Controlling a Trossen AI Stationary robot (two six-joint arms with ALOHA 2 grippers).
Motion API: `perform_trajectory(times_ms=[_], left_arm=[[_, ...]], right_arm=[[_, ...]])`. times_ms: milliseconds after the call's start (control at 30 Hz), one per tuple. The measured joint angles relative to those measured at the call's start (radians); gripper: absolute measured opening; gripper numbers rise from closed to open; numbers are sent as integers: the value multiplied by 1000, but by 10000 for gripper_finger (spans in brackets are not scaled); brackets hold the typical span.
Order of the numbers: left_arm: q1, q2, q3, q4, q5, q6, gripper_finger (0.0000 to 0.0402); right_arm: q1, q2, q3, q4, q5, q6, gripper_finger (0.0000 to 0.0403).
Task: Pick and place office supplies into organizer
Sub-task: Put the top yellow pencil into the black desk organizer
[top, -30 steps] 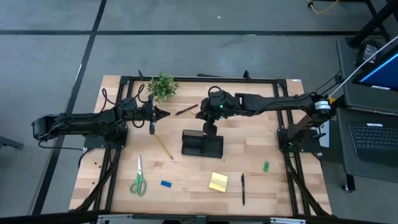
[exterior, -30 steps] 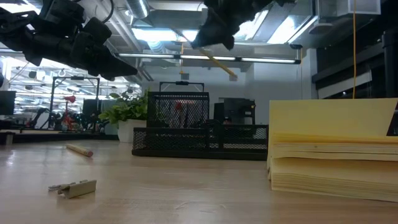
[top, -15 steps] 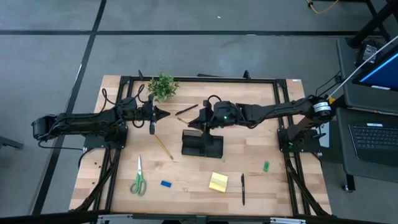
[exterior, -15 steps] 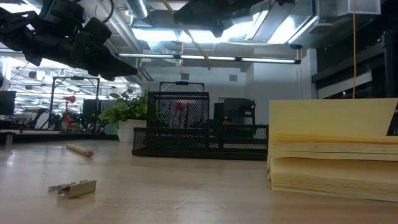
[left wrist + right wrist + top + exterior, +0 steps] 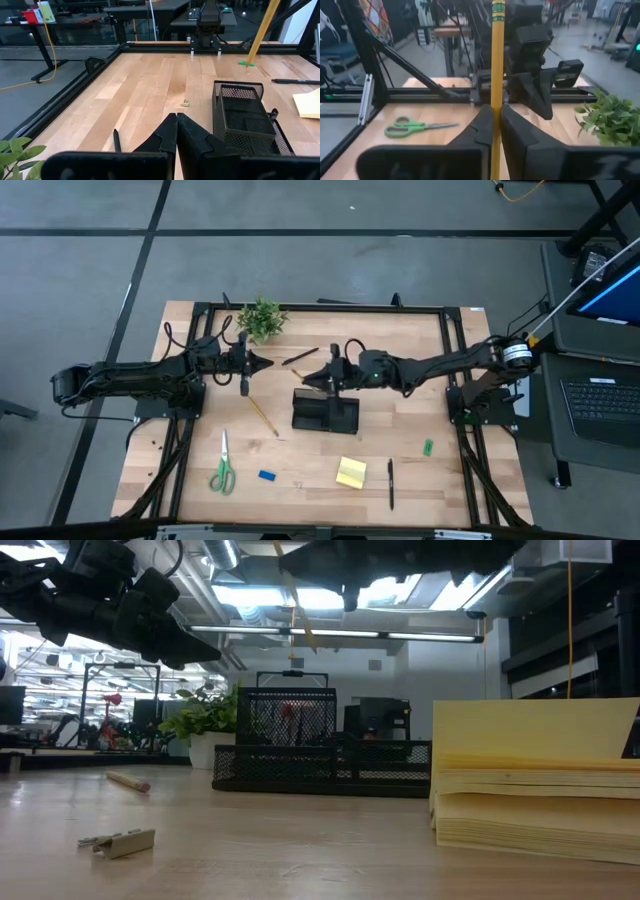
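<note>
Now carrying: right gripper [image 5: 333,372] clamped on a yellow pencil [image 5: 496,75], hovering just behind the organizer [image 5: 325,411] near the table's middle. Pencil pinched between the two dark fingers [image 5: 482,127], shaft standing upright through the grip, eraser end up. Step in hand judged as transport, with placing not yet done. Next move calls for lining the pencil over the taller mesh section, then lowering before letting go, or risking a bounce off the rim. Left gripper [image 5: 262,363] waiting, fingers pressed together and holding nothing, beside the small plant [image 5: 261,318]. Scissors [image 5: 222,465], sticky-note pad [image 5: 351,472], black pen [image 5: 390,483] and a second pencil [image 5: 262,415] lying loose on the table [image 5: 420,380].
</note>
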Motion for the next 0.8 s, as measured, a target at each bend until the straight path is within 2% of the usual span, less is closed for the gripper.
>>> perform_trajectory(times_ms=[167, 400, 633, 800], left_arm=[[0, 0, 0, 0, 0, 0, 2], [0, 0, 0, 6, 0, 0, 6], [0, 0, 0, 16, 0, -24, 2], [0, 0, 0, 15, 0, -26, 6]], right_arm=[[4, 0, -83, 154, -2, 5, 41], [5, 0, -161, 272, -1, 5, 24], [5, 95, -165, 383, 12, -1, 38], [5, 146, -165, 453, 35, -3, 30]])
